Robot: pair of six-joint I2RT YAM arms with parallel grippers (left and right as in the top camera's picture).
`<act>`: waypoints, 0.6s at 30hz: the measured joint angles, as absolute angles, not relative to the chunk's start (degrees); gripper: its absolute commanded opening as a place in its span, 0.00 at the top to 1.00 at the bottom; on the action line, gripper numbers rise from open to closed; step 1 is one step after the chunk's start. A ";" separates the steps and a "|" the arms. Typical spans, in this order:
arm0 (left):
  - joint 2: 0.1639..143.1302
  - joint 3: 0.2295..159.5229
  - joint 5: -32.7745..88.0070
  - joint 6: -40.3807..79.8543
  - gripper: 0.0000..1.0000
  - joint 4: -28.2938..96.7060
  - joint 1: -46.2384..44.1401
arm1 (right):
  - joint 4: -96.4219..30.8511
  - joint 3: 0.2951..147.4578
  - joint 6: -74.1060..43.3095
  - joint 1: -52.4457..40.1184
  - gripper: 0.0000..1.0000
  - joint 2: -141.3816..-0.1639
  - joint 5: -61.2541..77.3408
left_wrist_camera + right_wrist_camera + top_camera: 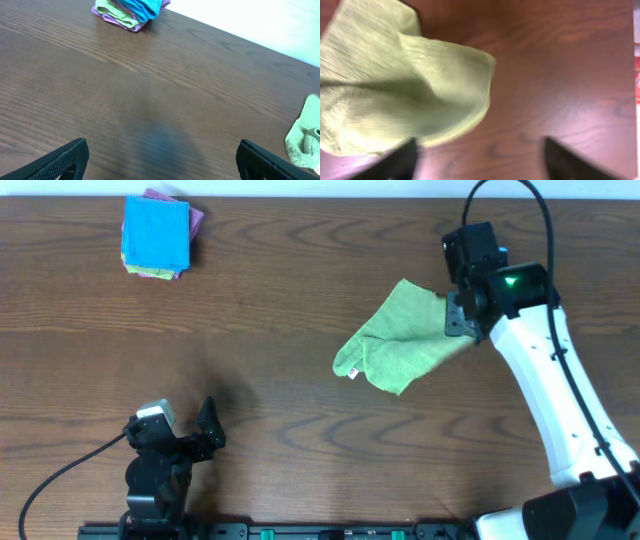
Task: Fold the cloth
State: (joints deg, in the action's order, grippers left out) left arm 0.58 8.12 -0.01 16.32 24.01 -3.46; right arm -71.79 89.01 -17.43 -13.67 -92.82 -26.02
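- Dark wood-grain table (300, 270); stack (158, 237) of cloths far left
- Cloth (395, 340) crumpled right of centre; right gripper (477, 155) over its edge, jaws spread wide, pinching nothing
- Left gripper (162, 155) wide apart, empty

Stacked cloths (157, 237) on wooden table (300, 310)

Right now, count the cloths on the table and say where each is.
4. The lime-green cloth lies crumpled right of centre; a blue cloth, a green cloth and a pink-purple cloth sit stacked at the far left corner. The stack may hide more.
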 measured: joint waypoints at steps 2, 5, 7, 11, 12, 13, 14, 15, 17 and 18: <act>0.58 8.12 -0.01 16.32 0.05 24.01 -3.46 | -72.79 89.01 -17.65 -13.67 0.01 -92.84 -26.52; 0.58 8.12 -0.01 16.32 0.05 24.01 -3.46 | -73.14 88.99 -18.46 -13.67 0.01 -92.84 -25.82; 0.58 8.12 -0.01 16.32 0.04 23.99 -3.46 | -70.89 88.99 -18.02 -13.67 0.76 -92.84 -22.11; 0.58 8.12 -0.01 16.32 0.05 23.99 -3.46 | -68.23 88.73 -15.97 -13.67 0.99 -92.84 -14.98; 0.58 8.12 -0.01 16.32 0.04 23.99 -3.46 | -67.70 88.71 -15.66 -13.67 0.99 -92.84 -12.91; 0.58 8.12 -0.01 16.32 0.05 24.01 -3.46 | -67.29 88.68 -15.40 -13.67 0.99 -92.84 -10.55; 0.58 8.12 -0.01 16.32 0.05 24.01 -3.46 | -66.94 88.66 -14.96 -13.67 0.99 -92.66 -9.28; 0.58 8.12 -0.01 16.32 0.05 24.01 -3.46 | -66.57 88.58 -14.44 -13.67 0.99 -92.29 -7.66; 0.58 8.12 -0.01 16.32 0.05 23.99 -3.46 | -66.65 88.36 -13.80 -13.67 0.98 -90.54 -5.69; 0.58 8.12 -0.01 16.32 0.05 23.99 -3.46 | -67.02 88.31 -13.54 -13.67 0.98 -89.14 -4.93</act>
